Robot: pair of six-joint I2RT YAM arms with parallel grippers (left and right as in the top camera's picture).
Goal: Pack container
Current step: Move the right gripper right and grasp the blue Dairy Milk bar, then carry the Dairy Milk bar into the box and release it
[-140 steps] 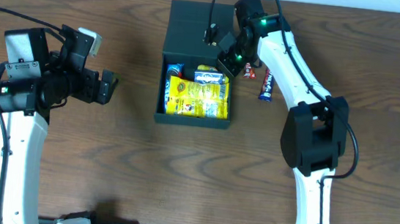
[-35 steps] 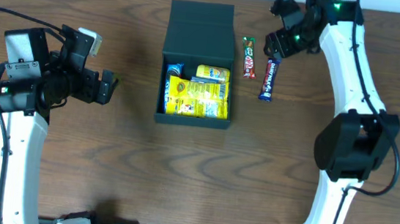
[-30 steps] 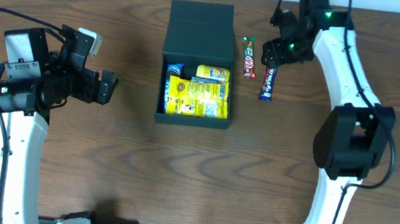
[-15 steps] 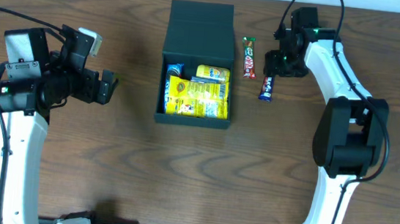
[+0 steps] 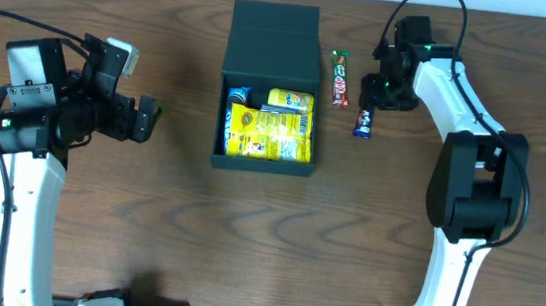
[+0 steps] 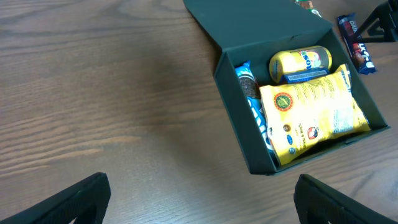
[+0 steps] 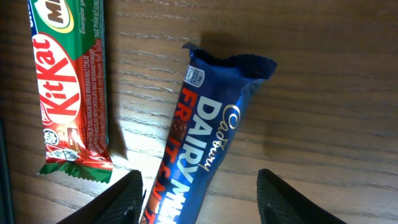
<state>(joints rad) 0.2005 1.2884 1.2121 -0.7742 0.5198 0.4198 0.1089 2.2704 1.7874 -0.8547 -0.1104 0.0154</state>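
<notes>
The black container [image 5: 218, 118] lies open at the table's middle, its flap lid [image 5: 274, 33] folded back. Inside are a yellow snack bag [image 5: 270, 135], a yellow tub [image 5: 290, 100] and a blue biscuit pack [image 5: 233, 109]. The left wrist view shows the container [image 6: 242, 143] at an angle from above. A blue Dairy Milk bar [image 5: 362, 122] and a KitKat [image 5: 339, 78] lie on the wood to its right. My right gripper [image 5: 371, 90] is low over the Dairy Milk bar [image 7: 205, 137], open, with a finger on each side of it [image 7: 202, 193]. The KitKat [image 7: 68, 93] is just left. My left gripper [image 5: 151, 116] hangs open left of the container, over bare wood [image 6: 199, 202].
The container and the two loose bars are on a brown wooden table [image 5: 146, 221]. The right arm's links [image 5: 470, 192] rise from the front right, the left arm's base [image 5: 13, 188] from the front left. A pale wall edge runs along the far side.
My right gripper has swung from over the container down onto the Dairy Milk bar, and its jaws have narrowed somewhat. The left arm has not moved.
</notes>
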